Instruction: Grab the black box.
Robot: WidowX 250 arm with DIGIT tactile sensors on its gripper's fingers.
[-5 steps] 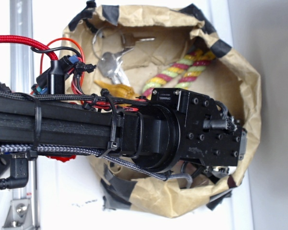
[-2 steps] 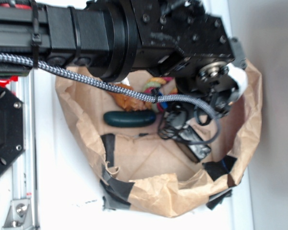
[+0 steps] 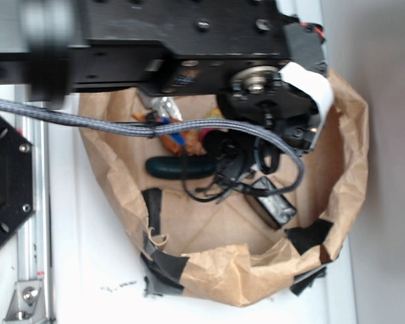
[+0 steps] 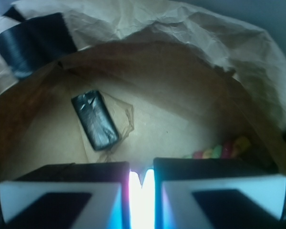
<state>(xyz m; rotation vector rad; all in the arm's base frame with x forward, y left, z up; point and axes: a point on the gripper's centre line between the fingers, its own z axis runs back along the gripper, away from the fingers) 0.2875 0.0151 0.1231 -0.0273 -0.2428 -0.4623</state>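
Observation:
The black box (image 3: 273,206) lies flat on the floor of the brown paper bag (image 3: 216,270), near its right wall. In the wrist view the black box (image 4: 95,119) sits ahead and to the left, glossy and tilted. My gripper (image 3: 304,118) hangs over the bag's upper right, above and apart from the box. Seen from the wrist, my gripper (image 4: 142,177) has its white-edged fingers (image 4: 62,195) drawn almost together, with only a thin bright slit and nothing between them.
A dark green capsule (image 3: 181,167) lies left of the box beside tangled black cables (image 3: 229,172). Keys (image 3: 163,106) and an orange item (image 3: 179,140) sit further back. A coloured rope (image 4: 219,150) rests at the right. A black hexagonal plate (image 3: 3,189) stands outside the bag.
The arm has swung toward the top of the exterior view, uncovering the bag's floor with the black box and the green capsule. The gripper now sits over the bag's upper right.

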